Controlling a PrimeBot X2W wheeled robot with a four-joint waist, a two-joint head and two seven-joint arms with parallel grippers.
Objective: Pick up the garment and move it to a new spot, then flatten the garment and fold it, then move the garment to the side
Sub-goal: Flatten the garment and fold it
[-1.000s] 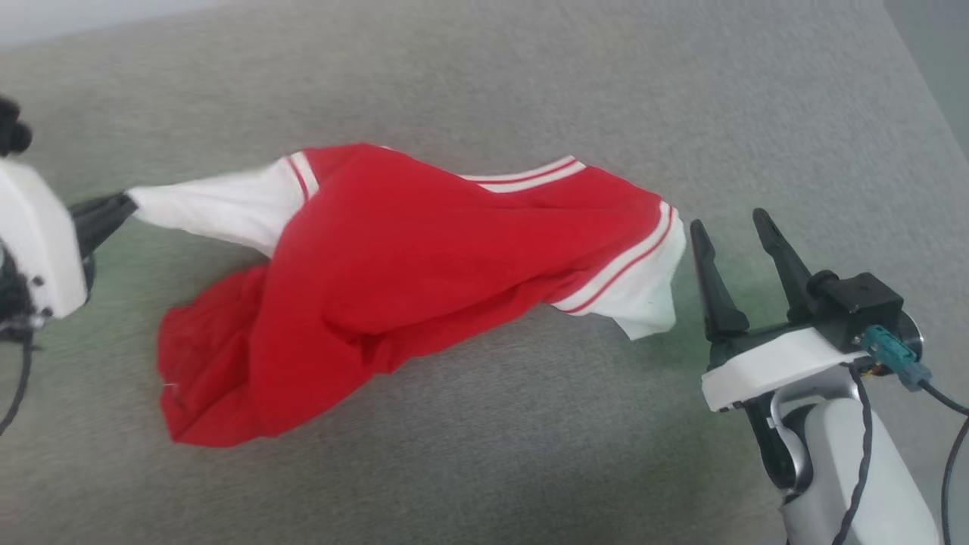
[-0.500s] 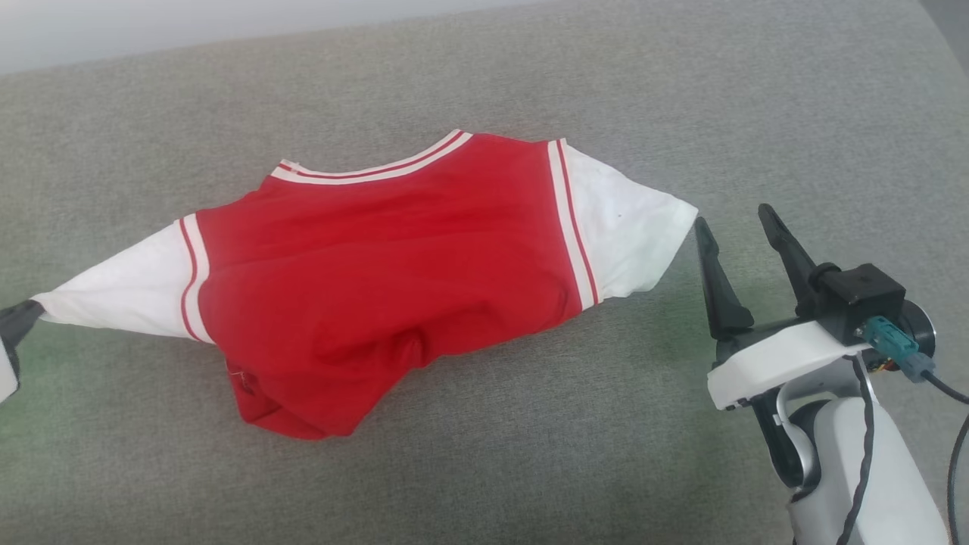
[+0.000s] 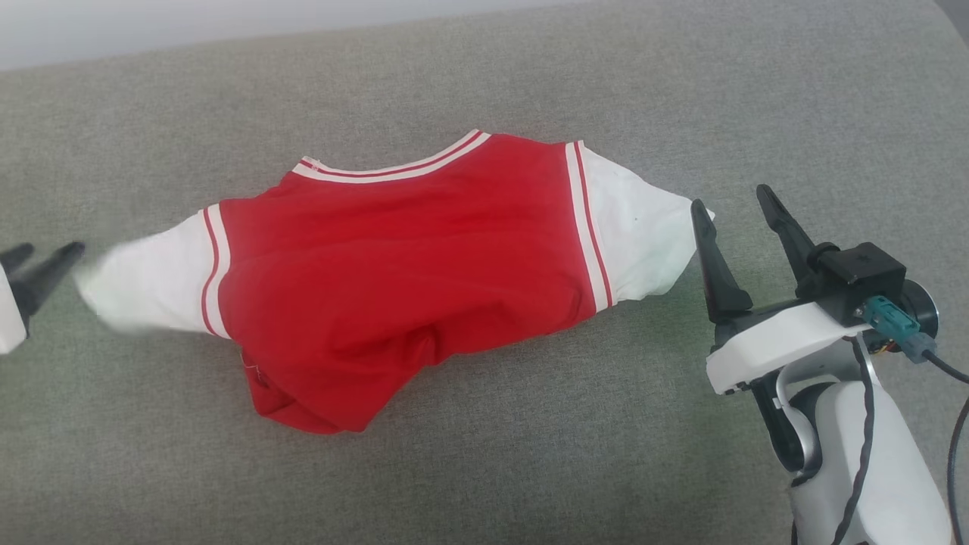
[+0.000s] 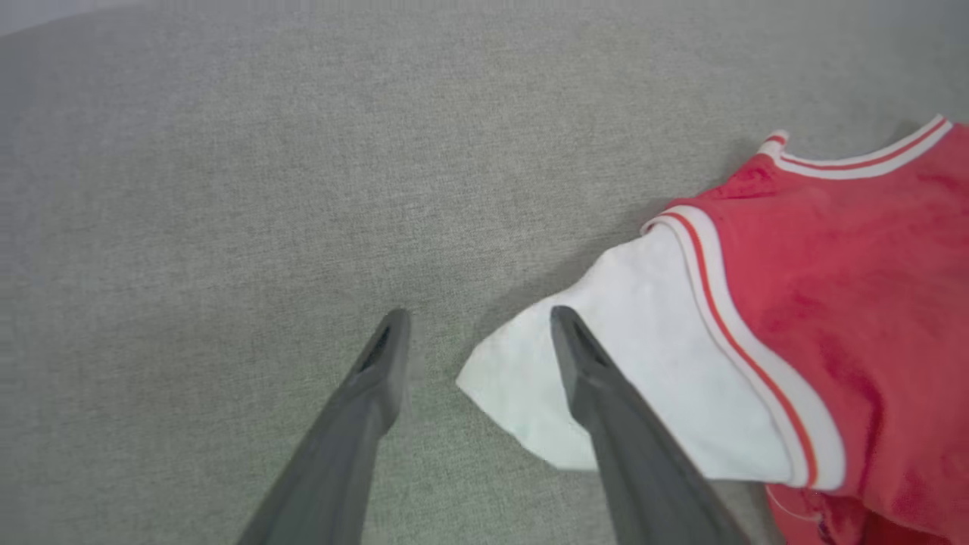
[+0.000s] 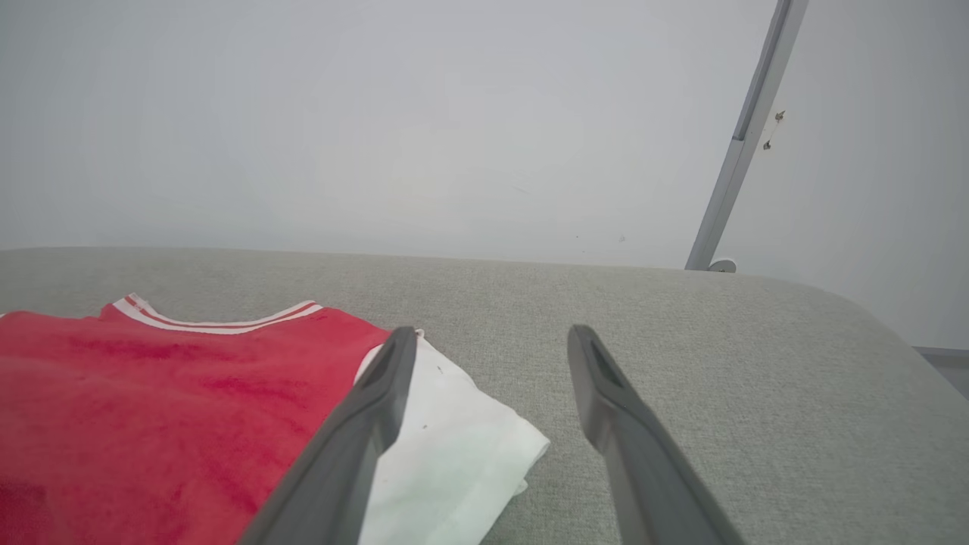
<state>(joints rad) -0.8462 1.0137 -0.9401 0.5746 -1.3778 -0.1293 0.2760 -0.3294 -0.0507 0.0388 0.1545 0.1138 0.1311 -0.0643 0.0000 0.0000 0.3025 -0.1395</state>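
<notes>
Red garment (image 3: 401, 288) is laid out, hem bunched; flattening is unfinished, folding and shifting aside are left. Left claw (image 3: 49, 247) and right claw (image 3: 730, 197) are held open, empty.

Site: plain indoor test room, closer to a lab than a home, as far as you can judge.

Evidence for you:
- counter (image 5: 681, 363): covered in grey woven fabric, rounded at its far corner
- wall (image 5: 341, 113): flat white, close behind the counter
- post (image 5: 746, 129): slim grey metal, slanting up the wall from a small round foot
- arm (image 3: 893, 484): white robot forearm with loose black cables
</notes>
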